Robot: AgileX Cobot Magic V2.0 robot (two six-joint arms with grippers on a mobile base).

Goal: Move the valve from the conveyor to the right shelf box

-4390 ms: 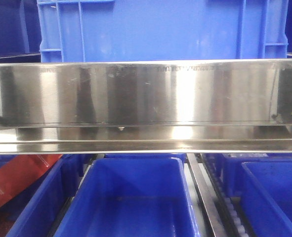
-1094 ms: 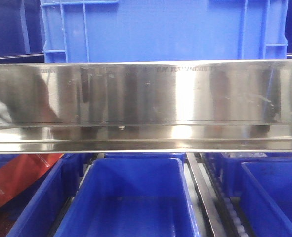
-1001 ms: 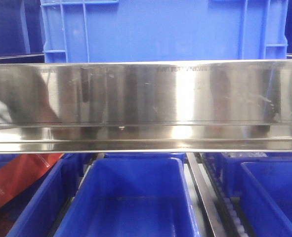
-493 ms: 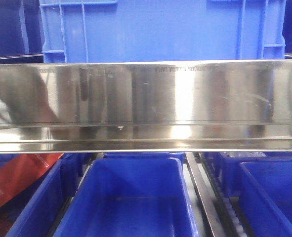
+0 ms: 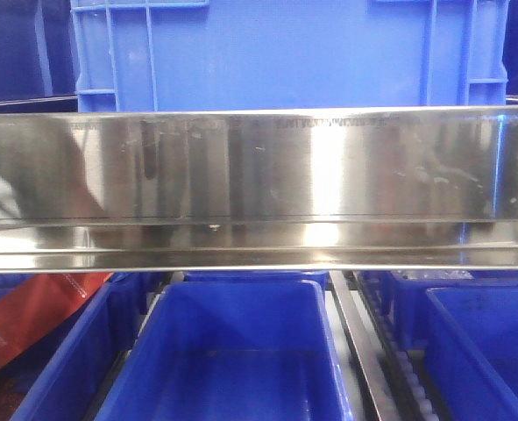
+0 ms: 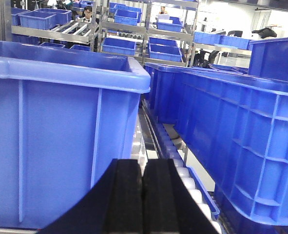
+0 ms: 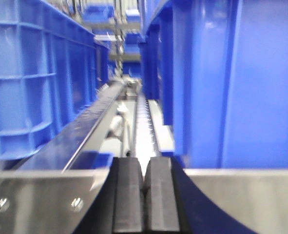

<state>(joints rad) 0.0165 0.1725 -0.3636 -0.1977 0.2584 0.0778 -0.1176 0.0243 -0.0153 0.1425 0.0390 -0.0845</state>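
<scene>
No valve in any view; only blue bins (image 5: 232,351) and a conveyor at 6 o'clock under a steel rail (image 5: 259,175). Left gripper (image 6: 143,195) and right gripper (image 7: 144,195) both clenched on nothing. Presumably heavy, rigid, slick metal; best gripped across the body.
</scene>
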